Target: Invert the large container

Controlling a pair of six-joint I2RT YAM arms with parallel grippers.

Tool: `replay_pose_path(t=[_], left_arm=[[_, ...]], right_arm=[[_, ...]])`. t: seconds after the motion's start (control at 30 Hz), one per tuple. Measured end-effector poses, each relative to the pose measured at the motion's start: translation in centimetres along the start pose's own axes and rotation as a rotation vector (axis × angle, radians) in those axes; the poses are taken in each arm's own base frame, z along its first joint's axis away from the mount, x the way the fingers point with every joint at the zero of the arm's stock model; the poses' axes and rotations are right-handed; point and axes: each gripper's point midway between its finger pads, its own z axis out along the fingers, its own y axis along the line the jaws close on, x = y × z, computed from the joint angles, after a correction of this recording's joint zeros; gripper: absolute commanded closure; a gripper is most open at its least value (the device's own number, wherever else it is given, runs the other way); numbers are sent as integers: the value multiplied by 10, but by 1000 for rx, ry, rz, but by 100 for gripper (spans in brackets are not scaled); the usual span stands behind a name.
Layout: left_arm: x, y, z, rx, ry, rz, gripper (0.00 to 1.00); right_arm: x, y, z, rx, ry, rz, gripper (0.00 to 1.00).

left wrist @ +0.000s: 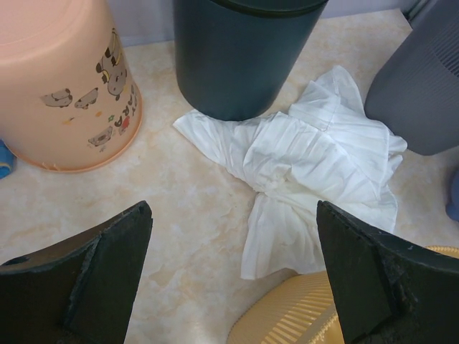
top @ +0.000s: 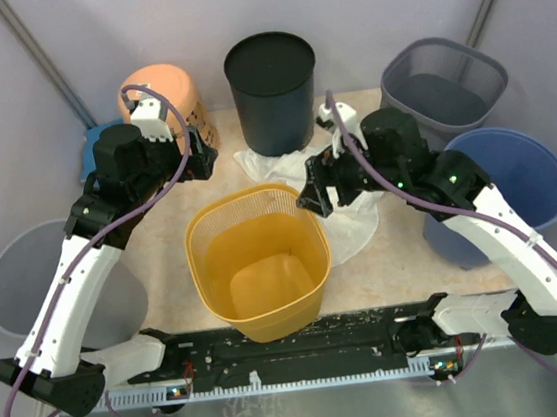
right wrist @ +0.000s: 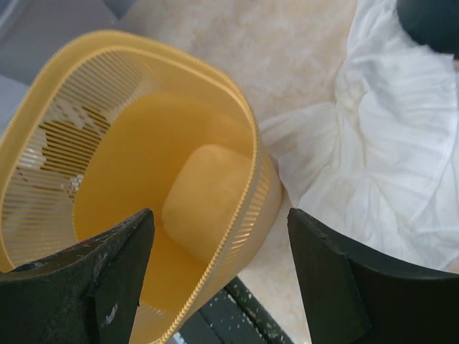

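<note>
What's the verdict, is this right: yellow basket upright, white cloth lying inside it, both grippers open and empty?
Not quite. The white cloth lies on the table beside the yellow basket, not inside it; the right wrist view shows this. Upright basket, left gripper and right gripper open, empty: correct.

A peach tub printed with cartoon animals sits upside down at the back left of the marbled table, with a small blue thing just beside it. A dark bin stands upright nearby, and a crumpled white cloth lies at its foot. A grey mesh bin and a blue bucket stand to the right, a pale grey bucket to the left.
</note>
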Motion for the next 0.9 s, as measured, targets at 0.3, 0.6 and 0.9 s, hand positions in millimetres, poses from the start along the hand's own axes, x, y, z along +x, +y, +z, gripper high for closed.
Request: replay_pose_path(t=[0.3, 0.6, 0.9], left_arm=[[-6, 4, -7, -22, -25, -3, 0], [-3, 4, -6, -22, -19, -5, 0], [-18, 2, -12, -21, -54, -6, 0]], right_arm=[[69, 5, 23, 54, 297, -42, 79], [71, -30, 27, 189, 256, 23, 100], [52, -92, 54, 269, -6, 384, 100]])
